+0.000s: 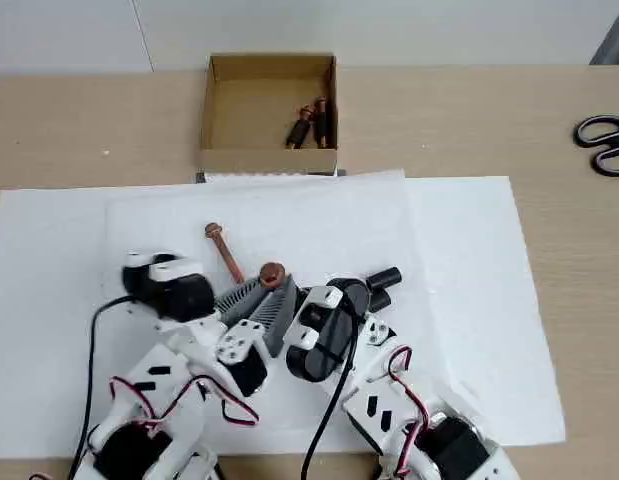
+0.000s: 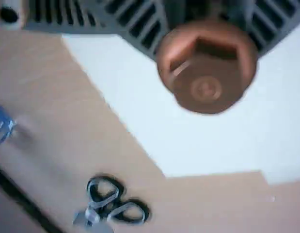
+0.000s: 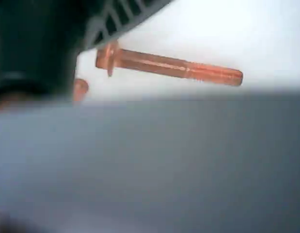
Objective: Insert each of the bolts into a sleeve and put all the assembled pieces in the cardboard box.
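Bolt [image 1: 272, 273] sits in your left gripper [image 1: 264, 295]: the grey ribbed jaws are clamped on it, with the copper head standing clear at their far end, over the middle of the white paper [image 1: 459, 260]. Second bolt [image 1: 226, 252] lies loose on the paper just left of that gripper, head toward the far side. Your right gripper [image 1: 314, 305] is close against the left one, on its right; you cannot tell from these views whether it is open or closed. Two black sleeves [image 1: 381, 285] show just right of the right arm's wrist; you cannot tell whether they lie free. Cardboard box [image 1: 217, 110] stands at the far edge of the paper, centre-left, with assembled pieces [image 1: 311, 125] lying in its right half. Scissors [image 1: 601, 145] rest on the bare table [image 1: 89, 120] at far right, well apart from both arms
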Robot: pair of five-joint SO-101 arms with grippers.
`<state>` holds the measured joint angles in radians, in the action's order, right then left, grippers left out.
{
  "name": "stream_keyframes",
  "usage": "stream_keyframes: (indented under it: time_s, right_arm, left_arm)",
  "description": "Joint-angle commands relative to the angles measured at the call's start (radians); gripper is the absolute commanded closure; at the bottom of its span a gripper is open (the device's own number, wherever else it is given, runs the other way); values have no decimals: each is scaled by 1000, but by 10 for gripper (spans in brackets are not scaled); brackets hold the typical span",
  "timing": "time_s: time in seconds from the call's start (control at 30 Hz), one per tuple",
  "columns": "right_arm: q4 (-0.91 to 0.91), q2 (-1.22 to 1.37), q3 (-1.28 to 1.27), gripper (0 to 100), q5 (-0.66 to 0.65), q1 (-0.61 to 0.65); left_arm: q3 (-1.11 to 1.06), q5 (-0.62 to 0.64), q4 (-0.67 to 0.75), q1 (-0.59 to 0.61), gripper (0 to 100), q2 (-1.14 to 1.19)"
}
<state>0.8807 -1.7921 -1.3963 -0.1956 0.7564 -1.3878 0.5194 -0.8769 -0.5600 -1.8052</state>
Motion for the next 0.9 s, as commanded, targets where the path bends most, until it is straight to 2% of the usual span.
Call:
stream_keyframes:
  time_s: [0.0,0.13,0.5,0.73,0.87]
  right_arm:
    - [-28,-10,86,997,-15,1]
    - [-30,-10,86,997,-54,1]
    - [-30,-10,86,997,-54,1]
    - [-27,-10,84,997,-54,1]
    - [-24,-10,81,997,-54,1]
  left_arm:
    - [-42,-48,-38,0,994,-9]
    - [-81,-60,-77,0,994,-11]
    - [-81,-115,-75,2,987,-11]
    - [-76,-112,-80,2,783,-11]
    - [-74,-112,-80,2,772,-11]
